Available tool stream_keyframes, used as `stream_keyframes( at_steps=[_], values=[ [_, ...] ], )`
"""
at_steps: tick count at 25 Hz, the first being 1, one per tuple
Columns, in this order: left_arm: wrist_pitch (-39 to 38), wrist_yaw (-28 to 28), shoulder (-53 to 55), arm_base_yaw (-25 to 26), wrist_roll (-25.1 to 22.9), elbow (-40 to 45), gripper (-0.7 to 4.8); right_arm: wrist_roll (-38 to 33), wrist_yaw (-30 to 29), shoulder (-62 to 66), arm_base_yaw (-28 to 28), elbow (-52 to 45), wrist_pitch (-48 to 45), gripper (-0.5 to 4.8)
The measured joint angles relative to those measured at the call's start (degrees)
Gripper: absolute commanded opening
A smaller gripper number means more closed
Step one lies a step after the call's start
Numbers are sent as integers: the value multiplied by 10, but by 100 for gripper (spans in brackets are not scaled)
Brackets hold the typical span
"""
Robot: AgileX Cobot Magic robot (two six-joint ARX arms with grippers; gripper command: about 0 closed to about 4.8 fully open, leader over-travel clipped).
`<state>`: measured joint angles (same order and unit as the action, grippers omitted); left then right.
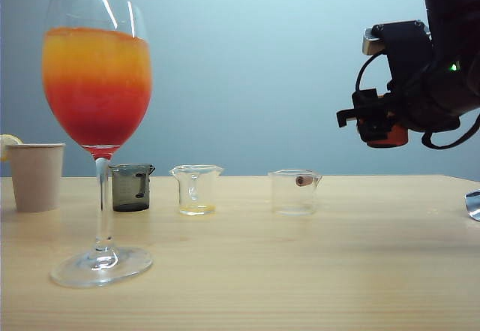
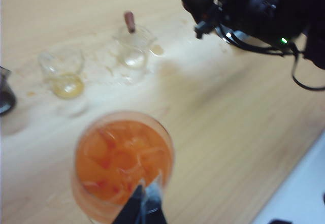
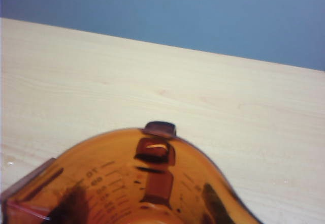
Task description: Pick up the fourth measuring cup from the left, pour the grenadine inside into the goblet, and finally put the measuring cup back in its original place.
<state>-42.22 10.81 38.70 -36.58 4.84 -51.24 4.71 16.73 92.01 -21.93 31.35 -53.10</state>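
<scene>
Wooden table, right claw holding amber cup aloft

Bystanders on a pale wooden table against a plain blue-grey wall.

At the left edge of the exterior view stands a beige paper cup with a slice of lemon peeping over its rim. Right of it, in a row along the far side, come a smoky grey measuring cup, a clear measuring cup with a yellow film at its bottom, and a wider clear cup with a small brown thing at its lip. A shiny metal edge shows at far right.
</scene>
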Motion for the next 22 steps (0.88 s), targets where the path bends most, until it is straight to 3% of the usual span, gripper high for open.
stream_keyframes(
  at_steps=[22],
  values=[
    [-28, 4, 0, 0, 1, 0, -5, -35, -26, 158, 11, 9, -123, -1]
  ],
)
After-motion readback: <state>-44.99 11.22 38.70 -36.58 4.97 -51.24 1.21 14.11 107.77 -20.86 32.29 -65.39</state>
